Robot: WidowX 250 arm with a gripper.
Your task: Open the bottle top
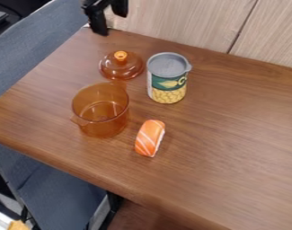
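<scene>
My gripper (111,20) hangs at the top edge of the camera view, left of centre, open with a gap between its two fingers. It is above the table's back left corner, away from every object. A can (166,85) with a corn label stands upright on the table, its grey top (168,64) in place and a small tab sticking out at the right. I see no bottle. An amber see-through lid (121,67) with an orange knob lies on the table left of the can.
A see-through amber pot (101,112), uncovered, stands in front of the lid. A piece of toy salmon sushi (150,138) lies to its right. The wooden table (232,134) meets a pale wood panel (178,20) at the back.
</scene>
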